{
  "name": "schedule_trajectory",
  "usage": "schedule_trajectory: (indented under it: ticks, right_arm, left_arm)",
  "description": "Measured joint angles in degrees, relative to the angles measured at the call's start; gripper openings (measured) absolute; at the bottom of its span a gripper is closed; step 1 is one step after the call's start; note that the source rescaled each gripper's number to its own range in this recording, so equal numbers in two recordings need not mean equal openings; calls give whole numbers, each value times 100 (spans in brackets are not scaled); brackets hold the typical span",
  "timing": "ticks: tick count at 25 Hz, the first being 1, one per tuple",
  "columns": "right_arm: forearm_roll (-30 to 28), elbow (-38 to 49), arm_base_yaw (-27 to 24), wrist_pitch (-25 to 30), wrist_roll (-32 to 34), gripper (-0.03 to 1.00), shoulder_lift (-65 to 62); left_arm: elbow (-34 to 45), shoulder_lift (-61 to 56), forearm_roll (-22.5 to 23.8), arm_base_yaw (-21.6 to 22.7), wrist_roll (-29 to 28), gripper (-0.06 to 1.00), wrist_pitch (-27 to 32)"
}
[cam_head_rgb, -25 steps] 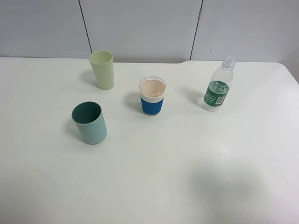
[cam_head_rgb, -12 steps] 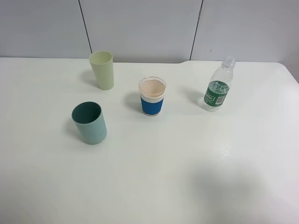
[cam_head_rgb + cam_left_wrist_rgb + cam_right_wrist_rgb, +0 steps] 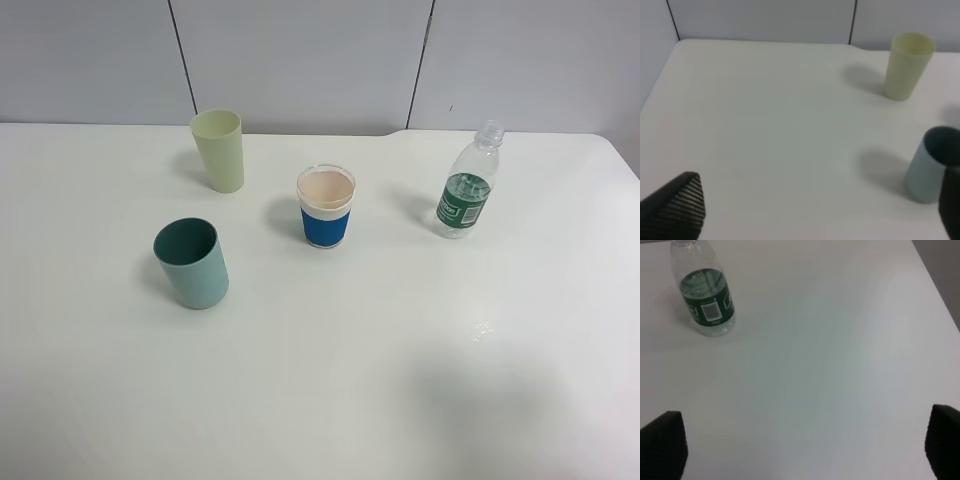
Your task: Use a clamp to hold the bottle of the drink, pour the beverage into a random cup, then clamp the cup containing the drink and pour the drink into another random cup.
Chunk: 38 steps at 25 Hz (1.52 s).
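So the bottle [image 3: 465, 182] is standing upright at the right of the overhead view, a bit above mid-height, well apart from all three cups on the white table [image 3: 400, 380]. It's a small clear plastic water bottle with no cap on as far as I can tell, and the open neck is a spill risk if it gets squeezed hard. My guess is it's light and the thin walls will give, so I'd take it around the labelled middle where the green wrap gives some friction, not up at the tapered shoulder. The label is green with a white patch and what looks like a barcode in the right wrist view, but the print is too small and soft to read, so no brand from me. The white cup with the blue sleeve [image 3: 326, 207] sits near centre, the teal cup [image 3: 191, 263] left of centre and lower, and the tall pale yellow-green cup [image 3: 219, 149] at upper left. They look like stiff plastic, smooth and probably a bit slippery, and the tall one would tip easiest; no writing on any of them. Both claws are spread wide with nothing in them: the left gripper [image 3: 815, 210] shows a ribbed pad at lower left of its view, the right gripper [image 3: 805, 445] just dark tips in the bottom corners.
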Motion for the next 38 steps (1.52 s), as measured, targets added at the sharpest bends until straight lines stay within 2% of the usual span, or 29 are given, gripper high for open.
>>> schedule_trajectory:
  ticks: [9, 38]
  right_arm:
    - [0, 0, 0, 0, 0, 88, 0]
    - [0, 0, 0, 0, 0, 88, 0]
  left_arm:
    - [736, -52, -44, 0, 17, 81, 30]
    - [743, -52, -59, 0, 23, 81, -41]
